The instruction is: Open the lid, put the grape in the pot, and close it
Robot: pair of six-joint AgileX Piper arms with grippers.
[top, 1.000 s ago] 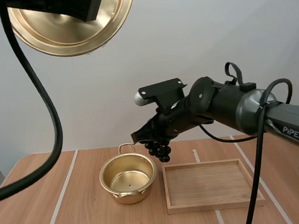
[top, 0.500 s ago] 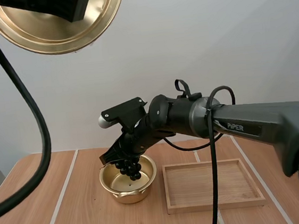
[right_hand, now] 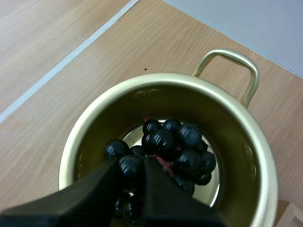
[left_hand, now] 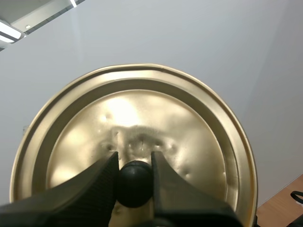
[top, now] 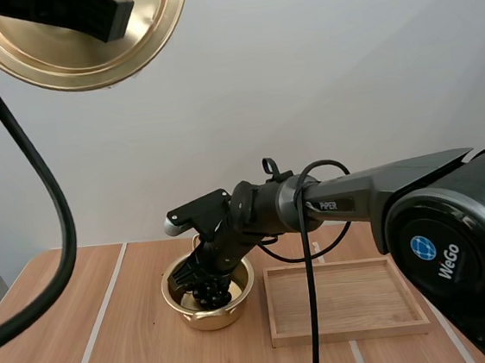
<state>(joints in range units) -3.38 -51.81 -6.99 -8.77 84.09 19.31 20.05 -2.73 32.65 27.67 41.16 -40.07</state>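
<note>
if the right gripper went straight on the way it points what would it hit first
Most likely the floor of the pot: the right gripper, opening around the grapes, points down into it, so the bunch would touch bottom first. Depth left is unclear.

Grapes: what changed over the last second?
The right gripper swung the grapes left and down into the pot, and is now opening around them. The left gripper drifted slightly left with the raised lid. Pot and tray stayed put.
</note>
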